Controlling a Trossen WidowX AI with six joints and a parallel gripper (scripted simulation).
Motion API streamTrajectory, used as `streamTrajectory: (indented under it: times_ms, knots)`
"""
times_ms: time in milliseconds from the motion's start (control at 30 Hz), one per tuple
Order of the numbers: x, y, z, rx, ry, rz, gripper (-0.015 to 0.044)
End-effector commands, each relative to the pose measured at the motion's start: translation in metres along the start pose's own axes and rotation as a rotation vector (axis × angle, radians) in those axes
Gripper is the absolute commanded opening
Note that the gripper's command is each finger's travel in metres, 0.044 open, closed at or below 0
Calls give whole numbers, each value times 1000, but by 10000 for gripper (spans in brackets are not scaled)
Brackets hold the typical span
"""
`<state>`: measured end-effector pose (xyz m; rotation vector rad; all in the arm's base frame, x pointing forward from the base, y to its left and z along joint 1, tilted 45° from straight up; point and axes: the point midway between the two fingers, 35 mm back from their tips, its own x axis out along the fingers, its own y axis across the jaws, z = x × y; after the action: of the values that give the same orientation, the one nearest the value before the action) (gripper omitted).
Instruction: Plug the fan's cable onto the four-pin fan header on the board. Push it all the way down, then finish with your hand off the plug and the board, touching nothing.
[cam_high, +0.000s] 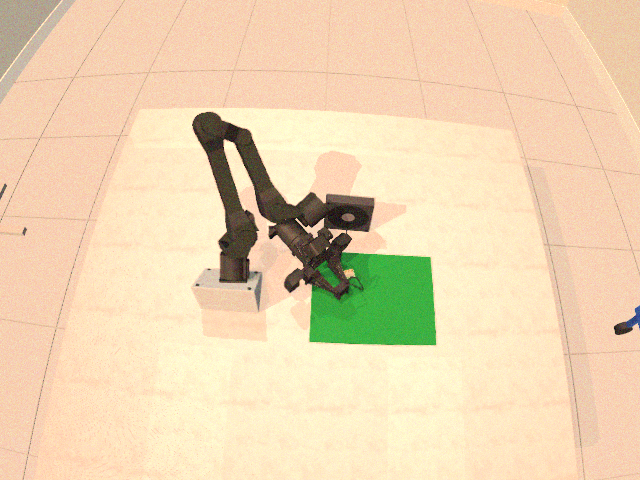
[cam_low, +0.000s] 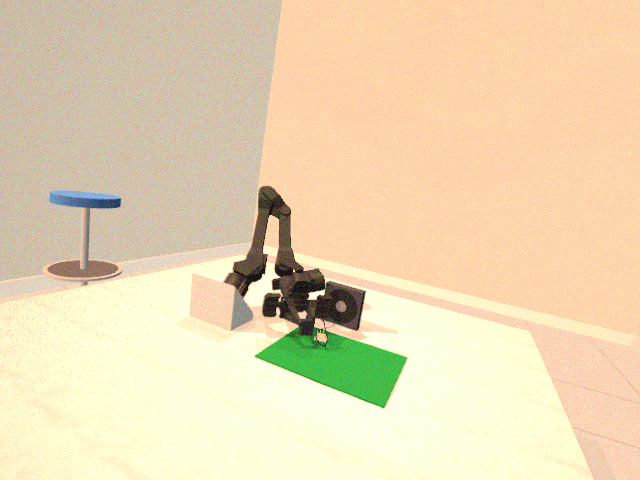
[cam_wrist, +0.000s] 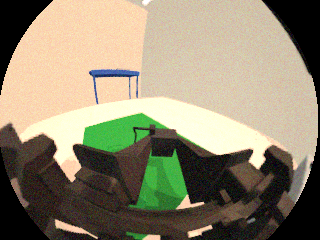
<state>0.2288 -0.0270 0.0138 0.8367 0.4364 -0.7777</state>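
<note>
Pale walls (cam_low: 439, 129) (cam_wrist: 225, 60) are standing beyond the green board (cam_high: 387, 310) (cam_low: 346, 364) (cam_wrist: 107, 134), the hand (cam_high: 341, 293) (cam_low: 306, 328) (cam_wrist: 163, 138) is holding the small dark plug (cam_wrist: 152, 129) over it, and the black fan (cam_high: 348, 217) (cam_low: 341, 305) is standing near it.

From the top view, your arm (cam_high: 255, 170) (cam_low: 284, 235) rises toward twelve o'clock to a sharply bent elbow (cam_high: 208, 127) (cam_low: 267, 196), then folds back toward five. Your gripper (cam_high: 341, 292) (cam_low: 306, 327) (cam_wrist: 163, 138) points toward five o'clock, its fingers (nearly together at the tips) clamped on something small.
</note>
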Motion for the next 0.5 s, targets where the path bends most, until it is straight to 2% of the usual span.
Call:
streamTrajectory:
  times_ms: [0,467]
  knots:
    - [1,0,-2,4,-7,-1,0]
    - [3,0,-15,4,-7,-1,0]
